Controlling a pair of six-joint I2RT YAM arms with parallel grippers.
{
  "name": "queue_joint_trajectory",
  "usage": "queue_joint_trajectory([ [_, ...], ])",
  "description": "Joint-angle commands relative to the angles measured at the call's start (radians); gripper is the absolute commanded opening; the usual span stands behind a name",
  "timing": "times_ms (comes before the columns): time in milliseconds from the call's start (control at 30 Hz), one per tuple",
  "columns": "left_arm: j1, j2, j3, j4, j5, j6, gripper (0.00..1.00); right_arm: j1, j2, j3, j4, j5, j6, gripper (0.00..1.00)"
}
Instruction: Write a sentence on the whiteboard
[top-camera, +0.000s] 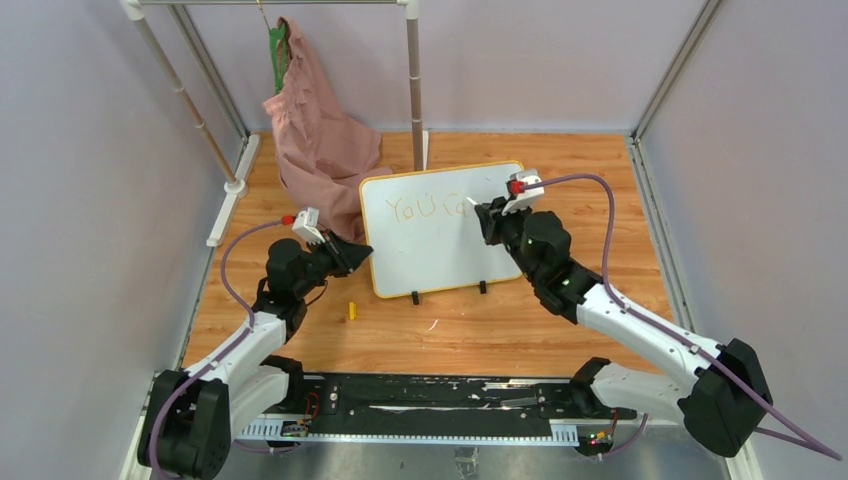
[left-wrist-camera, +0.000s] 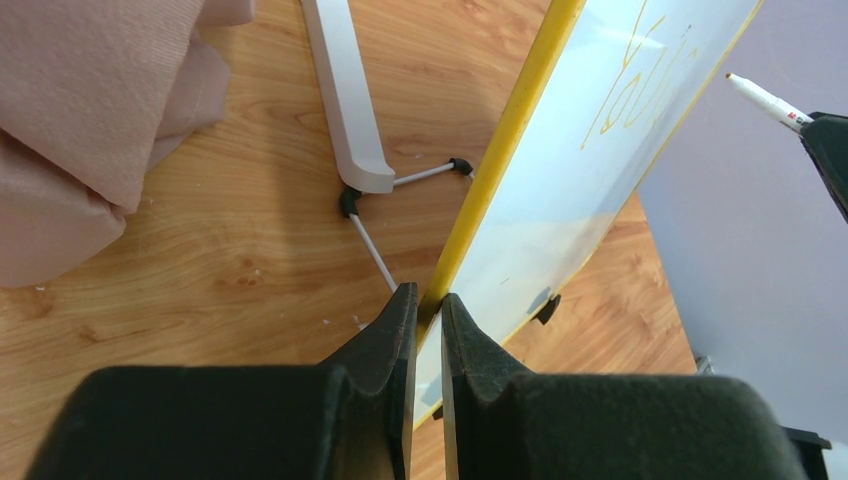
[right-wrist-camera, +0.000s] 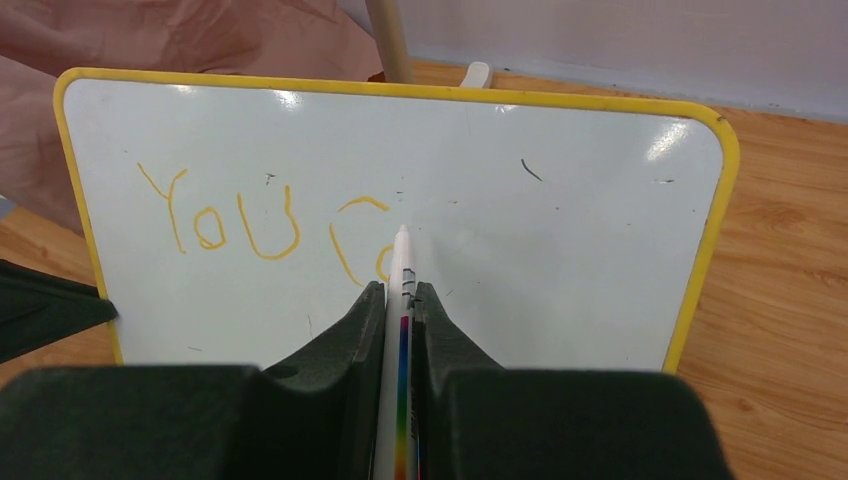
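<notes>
Left pincer (left-wrist-camera: 428, 300) is pinched shut on the yellow side edge of the upright whiteboard (top-camera: 440, 240). Right pincer (right-wrist-camera: 400, 295) clamps a white marker (right-wrist-camera: 402, 262); straight ahead, at its tip, lies the unfinished orange sentence (right-wrist-camera: 262, 225), "You Ca".

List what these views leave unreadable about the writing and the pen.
Right wrist: the marker partly covers the sentence after "You C".
Top: whether the tip touches the whiteboard is too small to tell.
Left wrist: the whiteboard stands nearly edge-on; the top edge cuts off its letters.
</notes>
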Motion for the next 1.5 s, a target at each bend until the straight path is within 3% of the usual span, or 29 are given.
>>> queue_joint_trajectory([
  [0, -0.019, -0.028, -0.011, 0.029, -0.012, 0.01, 0.0, -0.012, 0.0, 0.009, 0.021, -0.016, -0.054, 0.0],
  [300, -0.038, -0.069, -0.041, 0.027, -0.077, 0.024, 0.0, -0.012, -0.096, -0.025, -0.036, -0.057, -0.095, 0.0],
  [600, -0.042, -0.06, -0.039, 0.028, -0.078, 0.035, 0.0, -0.012, -0.023, 0.011, -0.08, -0.058, -0.079, 0.0],
  [1467, -0.042, -0.062, -0.036, 0.028, -0.069, 0.038, 0.0, -0.012, 0.038, 0.016, 0.019, 0.045, -0.036, 0.0],
])
